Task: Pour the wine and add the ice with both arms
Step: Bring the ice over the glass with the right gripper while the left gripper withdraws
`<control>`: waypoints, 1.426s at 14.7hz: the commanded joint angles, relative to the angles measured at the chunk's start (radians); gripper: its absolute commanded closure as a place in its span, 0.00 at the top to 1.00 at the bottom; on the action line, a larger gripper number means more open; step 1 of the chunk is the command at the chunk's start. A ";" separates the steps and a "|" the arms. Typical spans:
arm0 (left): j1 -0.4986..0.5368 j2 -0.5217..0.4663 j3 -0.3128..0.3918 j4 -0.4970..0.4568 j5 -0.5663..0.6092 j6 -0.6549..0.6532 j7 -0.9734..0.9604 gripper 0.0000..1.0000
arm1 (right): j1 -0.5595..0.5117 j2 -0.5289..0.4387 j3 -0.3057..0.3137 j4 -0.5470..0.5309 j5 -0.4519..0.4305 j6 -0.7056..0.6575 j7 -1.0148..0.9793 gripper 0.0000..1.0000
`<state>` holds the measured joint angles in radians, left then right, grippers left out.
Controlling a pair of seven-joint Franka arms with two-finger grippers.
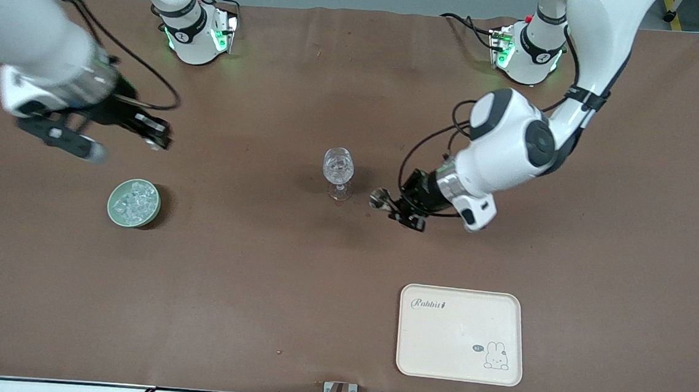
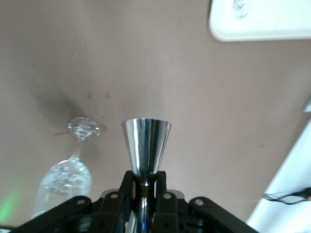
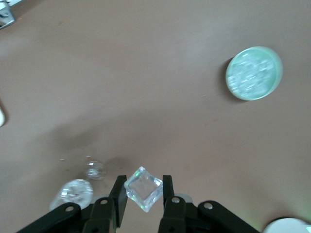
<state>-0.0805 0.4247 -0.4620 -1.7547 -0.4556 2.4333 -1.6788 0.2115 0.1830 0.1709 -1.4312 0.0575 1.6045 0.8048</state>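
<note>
A clear stemmed glass (image 1: 338,169) stands upright mid-table. My left gripper (image 1: 393,210) is beside it, toward the left arm's end, shut on the narrow waist of a shiny metal jigger (image 2: 146,145) whose cup end (image 1: 378,198) points toward the glass (image 2: 65,177). My right gripper (image 1: 156,138) is up over the table, near the pale green bowl (image 1: 111,210) of ice (image 1: 134,200). In the right wrist view its fingers (image 3: 119,191) are shut on one clear ice cube (image 3: 143,189), held by its corners. The glass (image 3: 73,193) and the bowl (image 3: 278,73) also show there.
A cream tray (image 1: 459,351) with a rabbit drawing lies nearer to the front camera than the glass, toward the left arm's end; its corner shows in the left wrist view (image 2: 262,29). The brown table (image 1: 257,288) bears nothing else. Cables run along its near edge.
</note>
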 commanded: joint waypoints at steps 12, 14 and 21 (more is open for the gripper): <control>-0.033 0.258 0.548 0.234 -0.751 -0.342 0.593 0.00 | 0.195 0.222 0.190 -0.076 -0.044 0.322 0.464 0.01; -0.033 0.316 0.600 0.263 -0.863 -0.353 0.597 0.00 | 0.207 0.222 0.190 -0.116 -0.045 0.365 0.476 0.02; -0.021 0.476 0.657 0.356 -1.170 -0.353 0.662 0.01 | 0.230 0.222 0.190 -0.196 -0.048 0.425 0.479 0.02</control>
<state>-0.0999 0.8379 0.1823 -1.4756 -1.5623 2.0989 -1.0236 0.4407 0.4250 0.3563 -1.5993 0.0263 2.0124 1.2606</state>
